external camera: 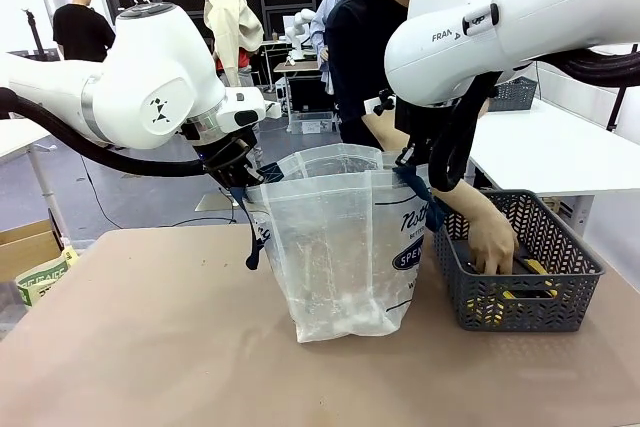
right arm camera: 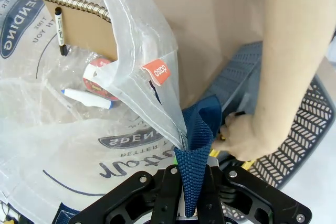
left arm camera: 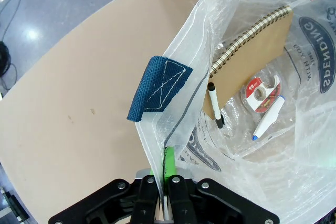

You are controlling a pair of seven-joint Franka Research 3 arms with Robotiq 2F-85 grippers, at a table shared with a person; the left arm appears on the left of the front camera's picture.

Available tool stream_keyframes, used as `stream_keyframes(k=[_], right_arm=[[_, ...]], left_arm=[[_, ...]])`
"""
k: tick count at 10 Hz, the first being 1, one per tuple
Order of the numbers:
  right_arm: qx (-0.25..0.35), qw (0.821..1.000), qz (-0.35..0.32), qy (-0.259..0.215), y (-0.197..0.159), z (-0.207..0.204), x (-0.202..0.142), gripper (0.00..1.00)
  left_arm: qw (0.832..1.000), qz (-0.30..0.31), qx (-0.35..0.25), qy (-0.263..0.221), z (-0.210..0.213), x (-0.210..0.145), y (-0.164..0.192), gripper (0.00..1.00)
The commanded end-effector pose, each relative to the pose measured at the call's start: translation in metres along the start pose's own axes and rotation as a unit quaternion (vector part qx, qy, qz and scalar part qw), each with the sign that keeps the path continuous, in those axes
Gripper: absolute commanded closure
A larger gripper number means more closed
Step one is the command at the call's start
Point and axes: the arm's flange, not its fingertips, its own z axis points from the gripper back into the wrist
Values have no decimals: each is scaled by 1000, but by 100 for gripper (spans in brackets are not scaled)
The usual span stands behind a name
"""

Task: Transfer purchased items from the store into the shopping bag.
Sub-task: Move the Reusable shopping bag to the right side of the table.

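Front view: limp, slippery shopping bag (external camera: 345, 247), rim clamped by left gripper (left arm camera: 166, 169), strap (right arm camera: 202, 129) by right gripper (right arm camera: 191, 182); hold edges.

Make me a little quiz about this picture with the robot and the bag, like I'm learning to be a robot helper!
1. True or false: the person's hand is reaching into the basket.
2. Pick one: what is the right claw pinching? A: the bag's navy strap. B: a cup. C: the table edge.
3. Fill the gap: the brown spiral-bound thing lying inside the shopping bag is a ____.

Key: 1 true; 2 A; 3 notebook.
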Motion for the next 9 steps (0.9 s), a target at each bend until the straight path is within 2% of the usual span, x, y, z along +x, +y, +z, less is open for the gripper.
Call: stream_keyframes(k=[1,9], right_arm=[[-1,1000,-1,0,-1,0,-1,100],[-1,1000,-1,0,-1,0,-1,100]], left_arm=[[1000,4,0,0,-1,-1,1,100],[1000,4,0,0,-1,-1,1,100]])
